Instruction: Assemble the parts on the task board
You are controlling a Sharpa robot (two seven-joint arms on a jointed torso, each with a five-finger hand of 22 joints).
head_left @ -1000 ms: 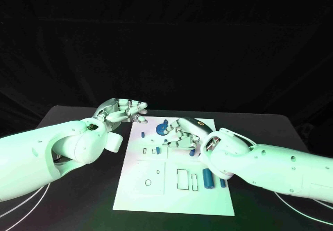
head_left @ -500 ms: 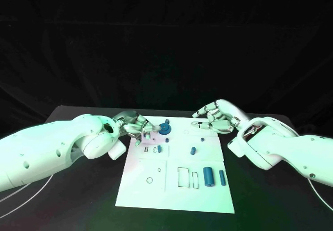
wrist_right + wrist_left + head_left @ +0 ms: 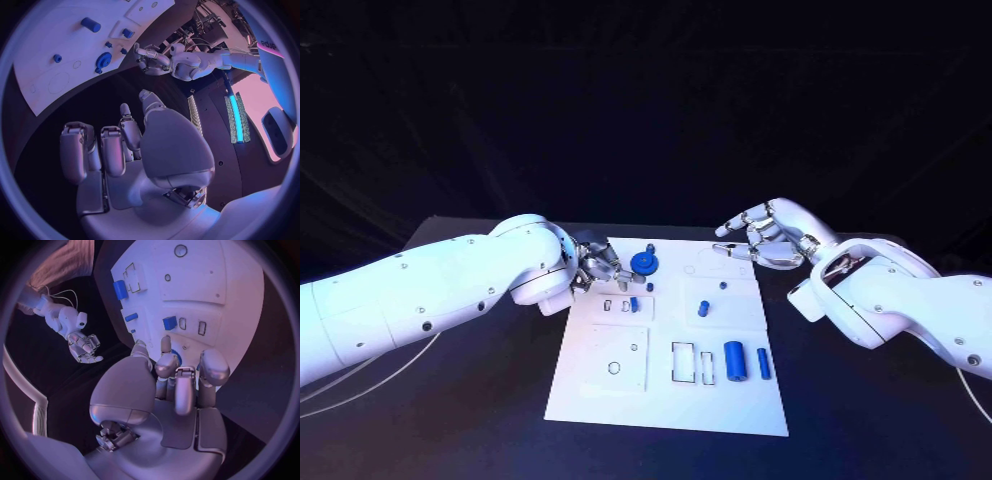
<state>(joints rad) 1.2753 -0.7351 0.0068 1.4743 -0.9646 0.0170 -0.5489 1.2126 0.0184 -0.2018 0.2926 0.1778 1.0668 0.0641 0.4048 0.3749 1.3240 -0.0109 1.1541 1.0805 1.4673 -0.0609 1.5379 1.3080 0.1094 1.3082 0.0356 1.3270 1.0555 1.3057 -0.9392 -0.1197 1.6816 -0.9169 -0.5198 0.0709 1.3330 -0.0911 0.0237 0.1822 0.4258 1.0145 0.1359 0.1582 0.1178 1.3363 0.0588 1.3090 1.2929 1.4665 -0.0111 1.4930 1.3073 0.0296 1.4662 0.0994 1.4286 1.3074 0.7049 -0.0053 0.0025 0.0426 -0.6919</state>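
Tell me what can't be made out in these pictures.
- Head view: the left robot hand hides the board beneath it; contact with the blue gear is unclear.
- Left wrist view: fingers cover most of the gear.
- Right robot hand: palm unseen from above.

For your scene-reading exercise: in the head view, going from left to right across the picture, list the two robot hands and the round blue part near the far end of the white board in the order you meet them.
left hand → round blue part → right hand
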